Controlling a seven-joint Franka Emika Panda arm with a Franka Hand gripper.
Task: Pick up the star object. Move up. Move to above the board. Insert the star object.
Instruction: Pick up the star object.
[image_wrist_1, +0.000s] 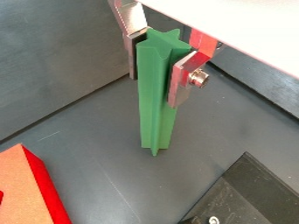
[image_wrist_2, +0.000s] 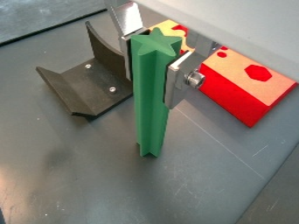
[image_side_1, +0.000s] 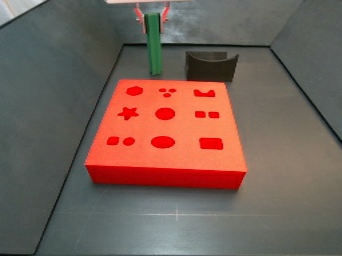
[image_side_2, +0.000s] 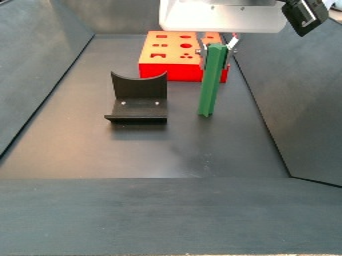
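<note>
Gripper: gripper (image_wrist_2: 149, 54) up at the peg's top end, its silver fingers (image_wrist_1: 181, 74) pressed flat against two opposite sides, closed onto the peg with no gap showing in both wrist views.
Peg: green star peg (image_side_2: 211, 80) standing upright, its foot on or just off the floor; the pictures do not settle which.
Step in hand: by my reading, the grasp is made and the lift is only starting, or about to start.
Next move: straight up at twelve o'clock until the foot clears everything, then across to the board, and I'd say the peg's points must line up with the star hole (image_side_1: 130, 114) before it goes down.
Holder: dark curved holder (image_side_2: 136, 98) sits near the peg at its nine o'clock in a side view, apart from it, nothing in it.
Board: red board (image_side_1: 167, 130) lies flat with its shaped holes all open, well apart from the holder, and beyond the peg in that side view.
Floor: dark grey matte floor (image_side_2: 160, 150), bare between the pieces.
Room: sloped grey walls (image_side_1: 54, 40) close the work area in.
</note>
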